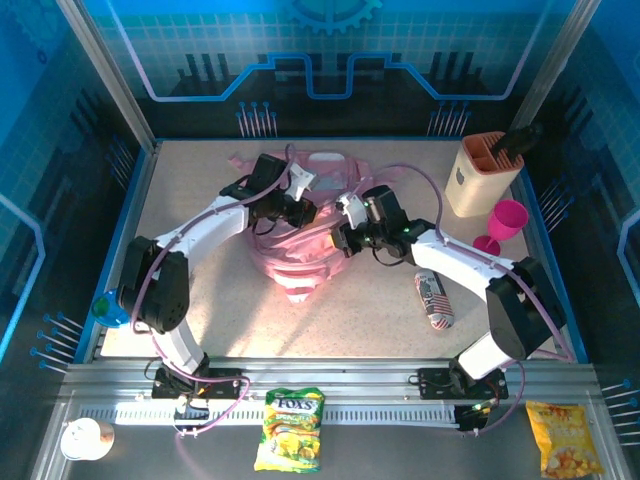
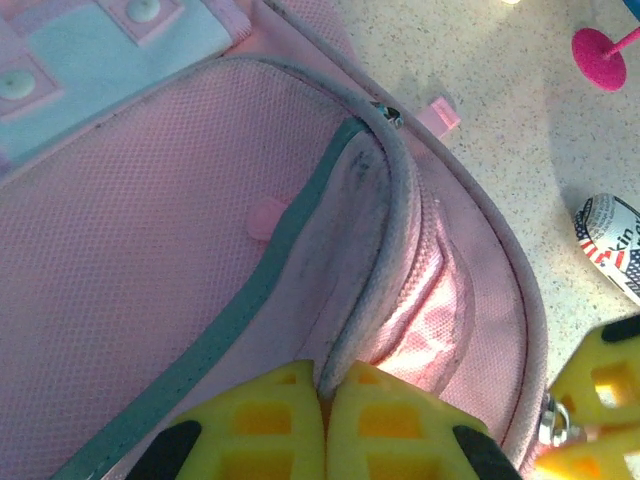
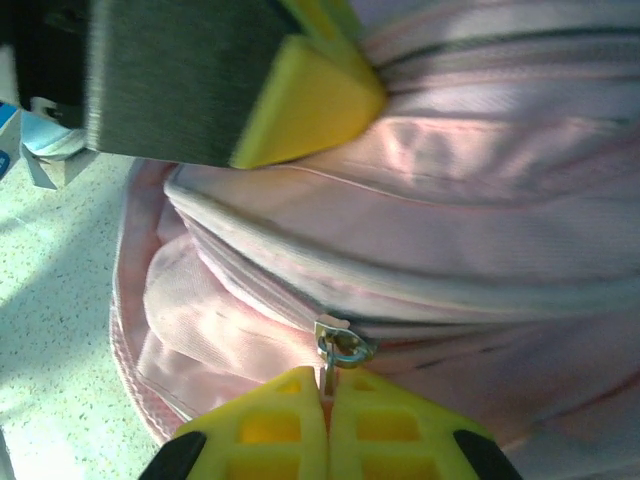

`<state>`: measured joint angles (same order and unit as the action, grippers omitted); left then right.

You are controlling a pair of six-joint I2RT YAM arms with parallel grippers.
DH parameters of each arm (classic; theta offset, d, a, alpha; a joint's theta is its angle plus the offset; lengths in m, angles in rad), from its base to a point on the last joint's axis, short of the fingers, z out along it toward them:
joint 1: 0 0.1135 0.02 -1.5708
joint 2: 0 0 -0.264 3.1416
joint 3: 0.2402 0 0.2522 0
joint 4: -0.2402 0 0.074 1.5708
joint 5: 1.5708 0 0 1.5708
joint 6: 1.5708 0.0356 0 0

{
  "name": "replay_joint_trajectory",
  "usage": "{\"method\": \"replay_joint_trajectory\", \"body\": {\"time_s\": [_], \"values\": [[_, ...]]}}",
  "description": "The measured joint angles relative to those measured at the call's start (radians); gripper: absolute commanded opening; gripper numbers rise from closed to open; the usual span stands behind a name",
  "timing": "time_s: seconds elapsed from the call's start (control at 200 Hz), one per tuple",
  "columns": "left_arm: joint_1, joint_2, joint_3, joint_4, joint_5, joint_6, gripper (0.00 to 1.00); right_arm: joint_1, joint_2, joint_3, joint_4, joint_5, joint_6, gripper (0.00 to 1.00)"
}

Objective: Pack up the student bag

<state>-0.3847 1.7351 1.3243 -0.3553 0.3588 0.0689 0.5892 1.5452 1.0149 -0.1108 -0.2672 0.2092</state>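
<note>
The student bag [image 1: 290,262] lies mid-table between the arms. We judge the small zip pull [image 3: 342,345] could slip free, or the soft fabric could bunch, if the drag goes askew. The right gripper [image 3: 327,395] is pinched closed on that pull. The left gripper [image 2: 325,385] is clamped on the grey-trimmed flap [image 2: 385,250].

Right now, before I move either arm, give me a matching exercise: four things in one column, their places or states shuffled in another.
1 left gripper
2 right gripper
3 stars-and-stripes printed can
4 magenta plastic goblet

a beside the beige slotted organiser
b shut on the metal zipper pull
c lying right of the pink fabric student bag
d shut on the bag's grey-piped edge

Pairs: 1-d, 2-b, 3-c, 4-a.
</note>
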Motion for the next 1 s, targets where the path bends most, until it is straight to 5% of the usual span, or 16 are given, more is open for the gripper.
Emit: {"method": "replay_joint_trajectory", "body": {"time_s": [0.315,0.595,0.795,1.001], "values": [[-0.014,0.066,0.042,0.043,0.035,-0.094,0.00,0.047,0.067,-0.001,0.077,0.011,0.064,0.11],[-0.016,0.069,0.042,0.115,0.027,-0.097,0.00,-0.017,-0.066,-0.114,0.143,-0.002,0.221,0.47],[-0.016,0.043,-0.005,0.159,0.020,-0.096,0.00,-0.131,-0.154,-0.138,0.210,-0.028,0.437,0.60],[-0.016,0.010,-0.034,0.177,0.013,-0.089,0.00,-0.195,-0.092,-0.137,0.271,-0.094,0.705,0.61]]}}
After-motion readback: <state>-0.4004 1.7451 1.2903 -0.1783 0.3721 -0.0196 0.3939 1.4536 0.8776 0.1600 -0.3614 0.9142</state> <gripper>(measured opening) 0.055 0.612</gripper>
